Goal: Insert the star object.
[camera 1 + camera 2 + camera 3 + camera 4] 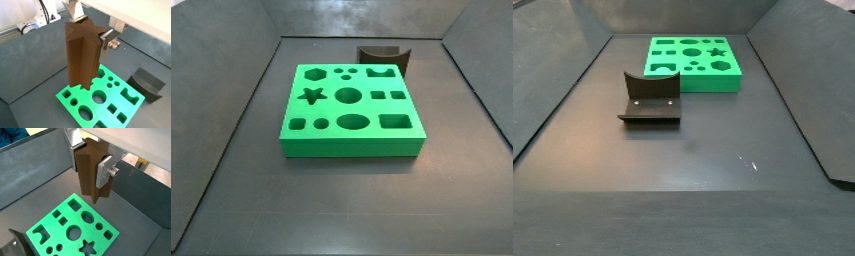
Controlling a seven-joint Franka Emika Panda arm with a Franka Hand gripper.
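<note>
Two silver fingers of the gripper pinch the star object, a tall brown ridged peg that hangs upright from the claw, its lower end above the green block. That block lies flat beneath the claw, its top cut with many shaped holes, the star hole among them. Off to the block's side stands the dark fixture. Neither side view shows the claw or the peg.
</note>
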